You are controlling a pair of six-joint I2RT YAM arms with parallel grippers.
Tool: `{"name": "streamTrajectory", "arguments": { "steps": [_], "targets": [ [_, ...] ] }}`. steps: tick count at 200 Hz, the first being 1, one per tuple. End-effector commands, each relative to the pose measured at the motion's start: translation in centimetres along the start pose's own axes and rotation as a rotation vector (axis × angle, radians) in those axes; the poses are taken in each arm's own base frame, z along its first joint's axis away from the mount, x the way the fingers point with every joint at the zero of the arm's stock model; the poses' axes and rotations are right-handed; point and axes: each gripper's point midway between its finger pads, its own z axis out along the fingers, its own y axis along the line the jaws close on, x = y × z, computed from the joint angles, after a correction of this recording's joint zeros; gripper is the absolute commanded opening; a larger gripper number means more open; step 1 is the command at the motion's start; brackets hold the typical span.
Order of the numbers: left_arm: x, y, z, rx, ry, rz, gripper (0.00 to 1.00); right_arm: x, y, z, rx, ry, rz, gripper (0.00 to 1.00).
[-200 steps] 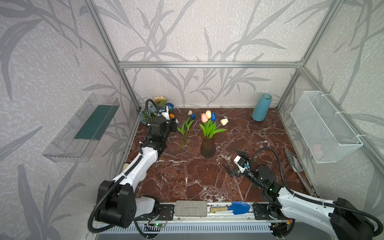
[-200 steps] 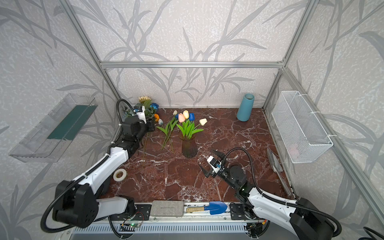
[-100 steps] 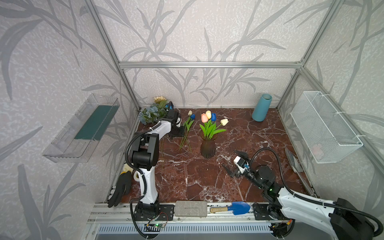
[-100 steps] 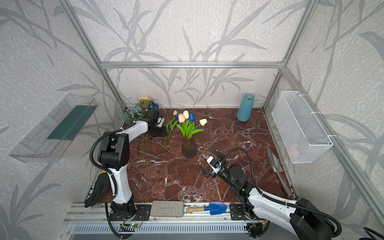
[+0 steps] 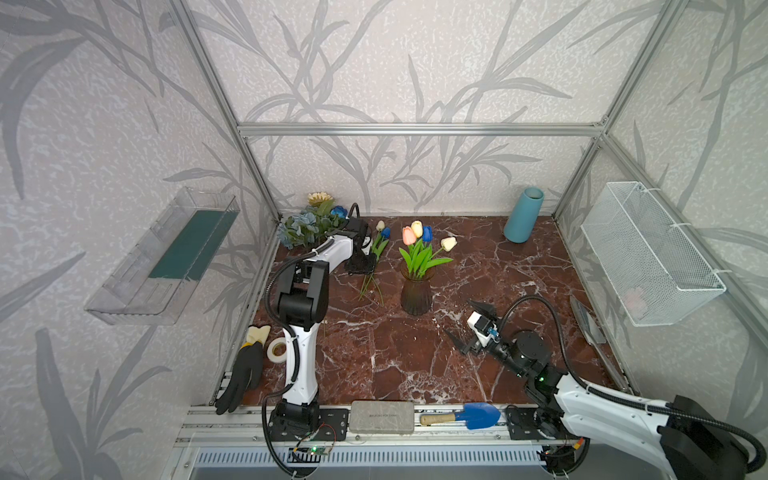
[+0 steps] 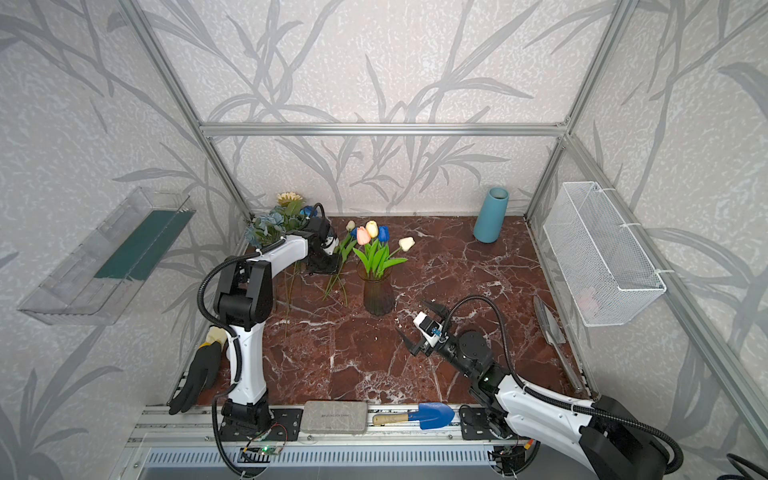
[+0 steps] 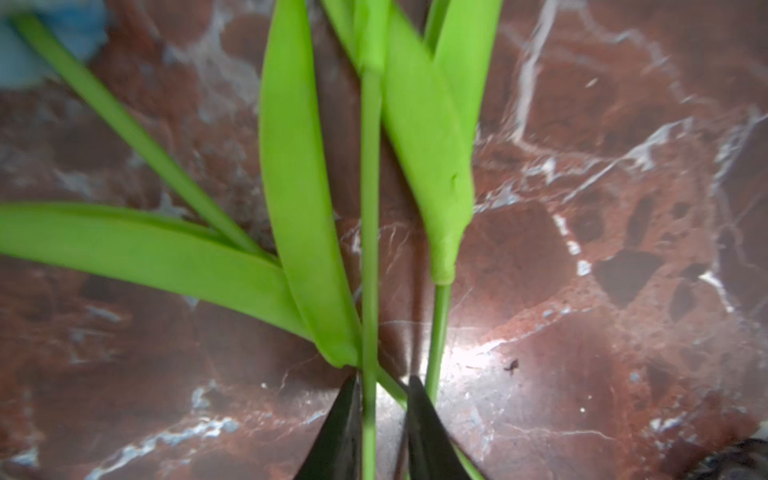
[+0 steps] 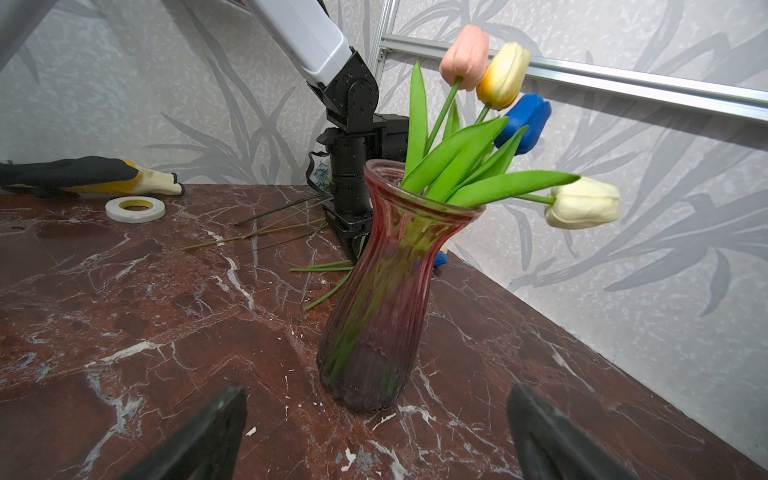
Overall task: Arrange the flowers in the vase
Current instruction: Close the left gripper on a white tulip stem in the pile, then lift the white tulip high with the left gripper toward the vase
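Two loose artificial tulips [image 5: 377, 253], one white bud and one blue, with green leaves, lie flat on the red-brown marble worktop [image 5: 399, 365], just left of the ribbed dark reddish glass vase [image 5: 415, 293] in both top views. Left gripper [image 7: 382, 380] is down on them: the left wrist view shows one green stem [image 7: 370, 208] between its black fingers [image 7: 340, 432], one finger against it and a slit of worktop on the other side; pinched or not, cannot tell. The vase stands upright near the worktop's middle and holds pink, yellow, blue and cream tulips [image 5: 415, 255]. A bunch of dusty-blue roses, cream daisy and deep-blue rose [image 5: 309, 222] sits in the back left corner, behind the left arm. Right gripper [image 5: 463, 321] hangs well above the worktop, nearer the front and right of the vase, apart from it, jaws spread wide with nothing between them
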Motion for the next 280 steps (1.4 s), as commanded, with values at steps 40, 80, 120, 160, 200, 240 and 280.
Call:
{"name": "streamTrajectory", "arguments": {
  "steps": [40,80,120,160,200,240,280],
  "targets": [
    [0.0,0.3,0.6,-0.043,0.057,0.025,0.07,-1.3,-0.1,0.2,0.0,-0.032,-0.008,0.98],
    [-0.4,0.0,-0.7,-0.065,0.037,0.038,0.0,-1.3,-0.2,0.3,0.002,-0.029,-0.007,0.98],
    [-1.4,-0.6,-4.1,-0.082,-0.044,0.042,0.01,-1.2,-0.1,0.3,0.0,-0.028,-0.006,0.98],
    [-1.6,-0.4,-5.7,-0.107,-0.097,0.044,0.05,-1.2,-0.1,0.3,-0.001,-0.031,-0.003,0.98],
    [-1.6,-0.3,-5.8,-0.117,-0.11,0.05,0.0,-1.1,-0.2,0.3,0.003,-0.028,-0.002,0.98],
    [-3.1,-1.3,-9.5,-0.097,-0.273,0.042,0.0,-1.1,-0.3,0.1,0.012,-0.026,-0.003,0.98],
    [-4.4,-2.5,-17.2,-0.059,-0.67,0.015,0.0,-1.1,-0.3,0.2,0.011,-0.028,0.0,0.98]
  ]
}}
